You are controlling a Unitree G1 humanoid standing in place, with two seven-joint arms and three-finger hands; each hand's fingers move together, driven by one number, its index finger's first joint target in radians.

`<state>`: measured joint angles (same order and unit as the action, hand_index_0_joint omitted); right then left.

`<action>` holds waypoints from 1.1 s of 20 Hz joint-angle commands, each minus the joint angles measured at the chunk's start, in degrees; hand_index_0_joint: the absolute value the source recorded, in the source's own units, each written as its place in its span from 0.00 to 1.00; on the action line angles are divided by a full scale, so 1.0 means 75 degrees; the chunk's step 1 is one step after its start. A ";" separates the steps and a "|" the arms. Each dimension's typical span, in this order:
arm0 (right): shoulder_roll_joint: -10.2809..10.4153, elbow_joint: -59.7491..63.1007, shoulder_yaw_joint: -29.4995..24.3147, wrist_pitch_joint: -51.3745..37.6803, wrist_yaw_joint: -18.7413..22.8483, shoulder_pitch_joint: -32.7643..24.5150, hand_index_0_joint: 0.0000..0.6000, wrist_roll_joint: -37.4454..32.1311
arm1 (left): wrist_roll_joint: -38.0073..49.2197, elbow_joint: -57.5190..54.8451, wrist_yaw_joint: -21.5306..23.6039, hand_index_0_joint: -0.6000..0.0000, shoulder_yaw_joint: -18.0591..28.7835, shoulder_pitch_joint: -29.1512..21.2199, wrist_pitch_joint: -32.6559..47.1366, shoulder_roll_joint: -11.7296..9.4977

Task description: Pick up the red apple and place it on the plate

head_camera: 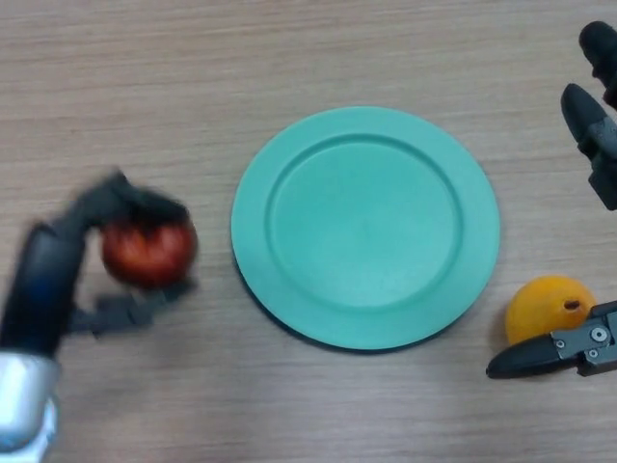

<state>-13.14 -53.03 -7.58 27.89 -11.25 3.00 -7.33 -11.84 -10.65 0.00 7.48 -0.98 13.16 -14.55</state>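
Head view. The left hand was at about 8 o'clock in the scene, with the red apple enclosed between its curled fingers above and its thumb below. The apple therefore sat in the grasp, to the left of the plate and just clear of the rim; it was raised off the table.

The green plate occupied the centre and carried nothing. From the apple, the middle of the plate lay toward 3 o'clock, on nearly the same line across the table. The coming move appeared to depend on this relation: a sideways carry toward 3 o'clock, high enough to pass the near rim, then a release over the flat centre. The apple was round, so no long axis needed aligning.

The right hand stood idle at the far 2 to 4 o'clock edge, fingers spread and holding nothing. An orange fruit rested beside its lower finger, at 4 o'clock from the plate. The right hand was the nearer one.
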 commanded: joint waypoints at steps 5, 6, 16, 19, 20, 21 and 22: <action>-0.0176 -0.0702 -0.0598 -0.0321 0.0131 -0.0240 0.00 -0.0405 | 0.1047 -0.0642 -0.0017 0.00 -0.0963 -0.2021 -0.0657 0.0125; -0.0205 -0.0730 -0.0717 -0.0209 0.0120 -0.0304 0.00 -0.0514 | 0.0786 -0.0250 -0.0081 0.00 -0.1276 -0.2264 -0.0658 0.0290; -0.0250 -0.0786 -0.1429 -0.0506 0.0030 -0.0171 0.00 -0.0711 | -0.0154 0.3586 0.0536 0.00 -0.2624 -0.3439 0.1223 0.0488; -0.0255 -0.0754 -0.1615 -0.0655 -0.0031 -0.0113 0.00 -0.0704 | 0.0154 0.4050 0.0631 0.16 -0.2769 -0.3691 0.1482 0.0489; -0.0258 -0.0755 -0.1643 -0.0655 -0.0034 -0.0114 0.00 -0.0713 | 0.0244 0.4054 0.0586 0.33 -0.2789 -0.3707 0.1428 0.0489; -0.0264 -0.0751 -0.1690 -0.0663 -0.0038 -0.0117 0.00 -0.0723 | 0.0429 0.4036 0.0506 0.58 -0.2824 -0.3742 0.1234 0.0489; -0.0260 -0.0730 -0.1728 -0.0702 -0.0043 -0.0109 0.00 -0.0718 | 0.0576 0.3924 0.0517 0.75 -0.2834 -0.3793 0.0773 0.0489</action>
<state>-13.31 -55.71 -17.55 31.77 -11.66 2.77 -10.08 -7.90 21.10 1.36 -15.57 -26.10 12.77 -10.16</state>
